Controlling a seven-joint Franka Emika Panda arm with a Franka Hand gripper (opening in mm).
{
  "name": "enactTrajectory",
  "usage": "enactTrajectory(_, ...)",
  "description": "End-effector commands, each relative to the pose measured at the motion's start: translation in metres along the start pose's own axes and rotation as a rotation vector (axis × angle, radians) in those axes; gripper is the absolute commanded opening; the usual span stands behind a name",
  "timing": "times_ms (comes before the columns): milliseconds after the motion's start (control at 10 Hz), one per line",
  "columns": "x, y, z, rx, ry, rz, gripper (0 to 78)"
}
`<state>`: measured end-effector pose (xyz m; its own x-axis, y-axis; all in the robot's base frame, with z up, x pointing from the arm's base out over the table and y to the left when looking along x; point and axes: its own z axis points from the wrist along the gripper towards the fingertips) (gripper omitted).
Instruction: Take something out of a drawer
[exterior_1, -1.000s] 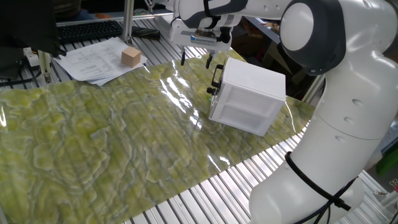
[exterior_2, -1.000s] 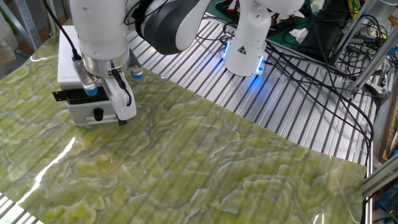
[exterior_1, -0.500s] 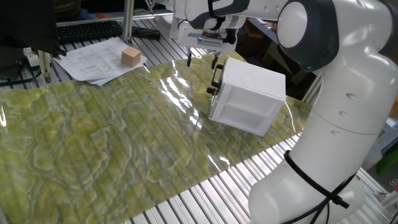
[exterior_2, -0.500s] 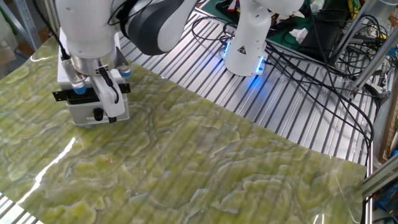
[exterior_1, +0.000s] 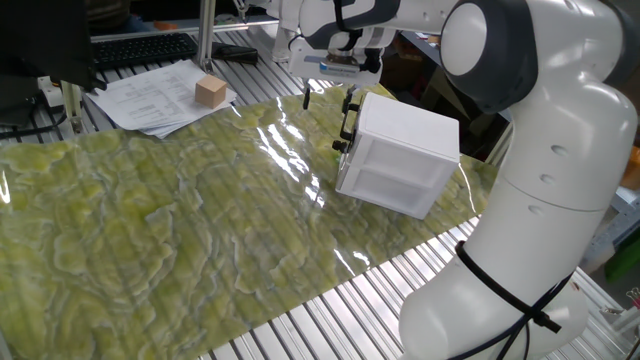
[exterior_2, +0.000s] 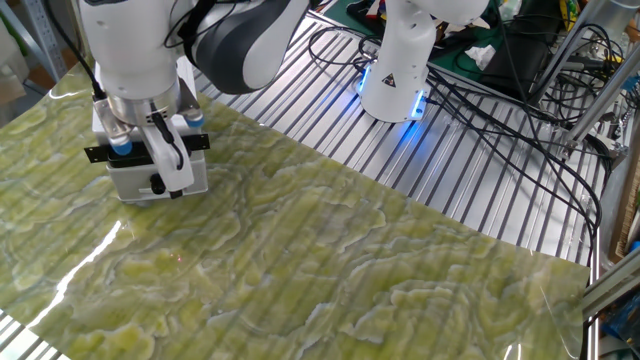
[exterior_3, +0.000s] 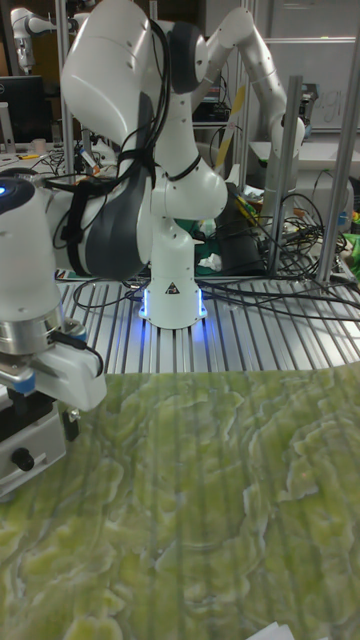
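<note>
The small white cabinet (exterior_1: 405, 145) stands on the green mat, and its drawer (exterior_1: 343, 150) is shut, with the black bar handle (exterior_1: 347, 124) on the front. My gripper (exterior_1: 325, 98) hangs open just in front of the cabinet's top edge. One finger is close above the handle and the other is out over the mat. Nothing is between the fingers. The something is hidden. In the other fixed view my hand covers much of the cabinet (exterior_2: 128, 184), and the handle (exterior_2: 98, 153) sticks out to its left.
A tan wooden block (exterior_1: 210, 90) sits on loose papers (exterior_1: 160, 95) behind the mat's far left corner. A keyboard (exterior_1: 140, 48) lies further back. The robot base (exterior_2: 398, 70) and cables (exterior_2: 500, 90) stand on the slatted table (exterior_2: 480, 200) beyond the mat.
My gripper has shifted a little toward the cabinet front, bringing one finger closer to the handle. The drawer has not moved.
</note>
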<state>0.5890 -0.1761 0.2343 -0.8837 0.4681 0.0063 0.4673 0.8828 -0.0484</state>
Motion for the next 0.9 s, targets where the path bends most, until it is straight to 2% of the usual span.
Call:
enactTrajectory(100,-0.001,-0.0009,-0.0009,0.023,0.002,0.006,77.4)
enactTrajectory(700,-0.0018,-0.0064,0.0033,0.026,0.007,0.011,77.4)
enactTrajectory(900,-0.0005,-0.0077,0.0058,0.043,0.002,0.01,77.4)
